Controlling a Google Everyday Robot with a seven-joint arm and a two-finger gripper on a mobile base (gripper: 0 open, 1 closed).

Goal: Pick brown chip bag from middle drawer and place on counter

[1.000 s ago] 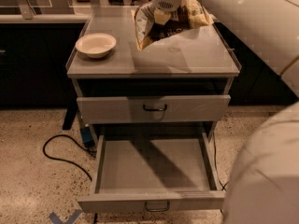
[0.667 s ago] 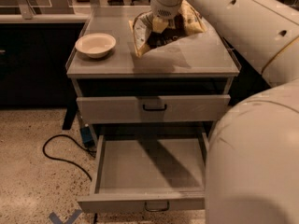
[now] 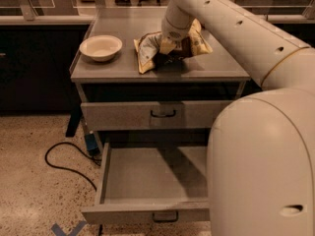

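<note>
The brown chip bag [image 3: 147,50], crumpled with cream edges, rests with its lower edge on the counter [image 3: 118,68], right of centre. My gripper [image 3: 170,50] reaches down from the arm at the upper right and is shut on the bag's middle, its tips mostly hidden by the wrist and foil. The middle drawer [image 3: 147,178] is pulled open below, and its grey floor is bare.
A cream bowl [image 3: 101,47] sits on the counter's left side. A closed drawer [image 3: 162,114] lies above the open one. My large white arm body [image 3: 261,166] fills the lower right. A black cable [image 3: 64,163] lies on the speckled floor at left.
My gripper has lowered the bag from above the counter until it touches the counter top. The bowl and the drawers have not moved.
</note>
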